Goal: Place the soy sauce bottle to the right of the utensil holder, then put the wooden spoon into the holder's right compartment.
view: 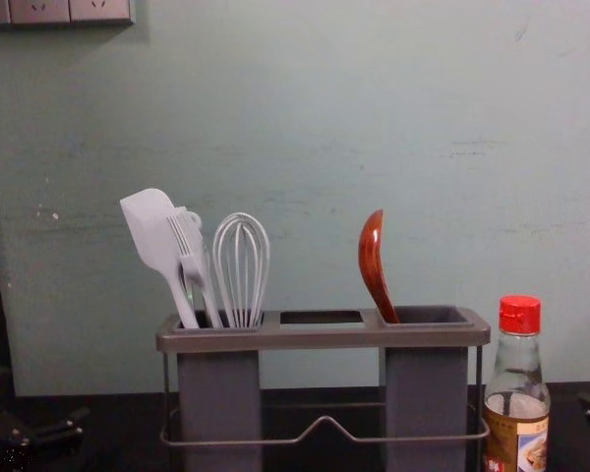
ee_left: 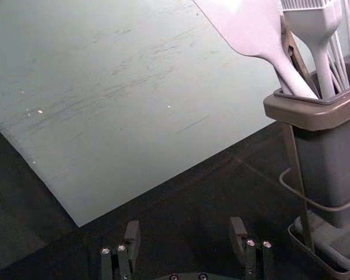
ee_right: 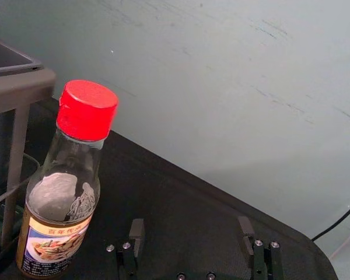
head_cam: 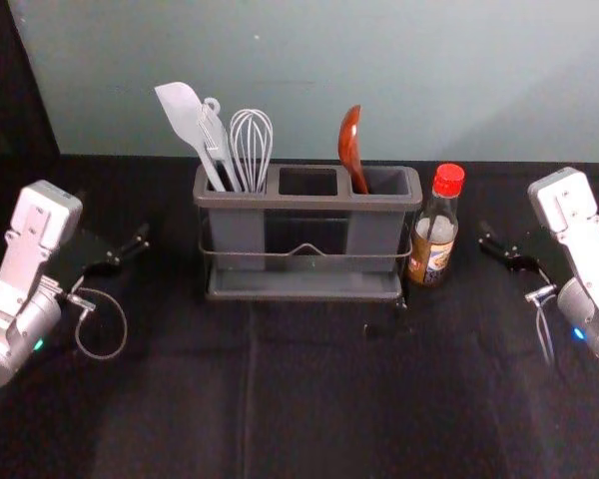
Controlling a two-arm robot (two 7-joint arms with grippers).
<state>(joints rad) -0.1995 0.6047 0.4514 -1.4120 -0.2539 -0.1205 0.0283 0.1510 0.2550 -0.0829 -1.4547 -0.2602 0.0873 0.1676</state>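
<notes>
The right gripper (head_cam: 486, 239) hovers to the right of the utensil holder, its two dark fingers spread wide apart and pointed forward over the table. On the opposite side, the left gripper (head_cam: 141, 239) is poised to the left of the holder, its fingers likewise parted.

Nearest the right gripper, a clear glass soy sauce bottle with a bright red cap and a printed paper label (head_cam: 434, 238) stands upright on the table, just beside the right end of the holder, dark liquid showing low in the glass.

Next to it, a long grey plastic utensil holder with three compartments and a thin wire rail (head_cam: 304, 203) stands at the rear of the table. A glossy reddish-brown wooden spoon (head_cam: 349, 148) rests in its right compartment, handle down and bowl up, tilted toward the middle compartment.

The left compartment holds a white flat-bladed spatula (head_cam: 183, 115), a pale basting brush (view: 190, 251) and a white wire whisk (head_cam: 251, 145), with the spatula leaning outward to the left.

Beneath it all lies a table draped in black cloth (head_cam: 309, 399), backed by a scuffed grey-green wall (head_cam: 309, 60). A pale switch panel (view: 54, 10) is mounted at the wall's upper left in the chest view.
</notes>
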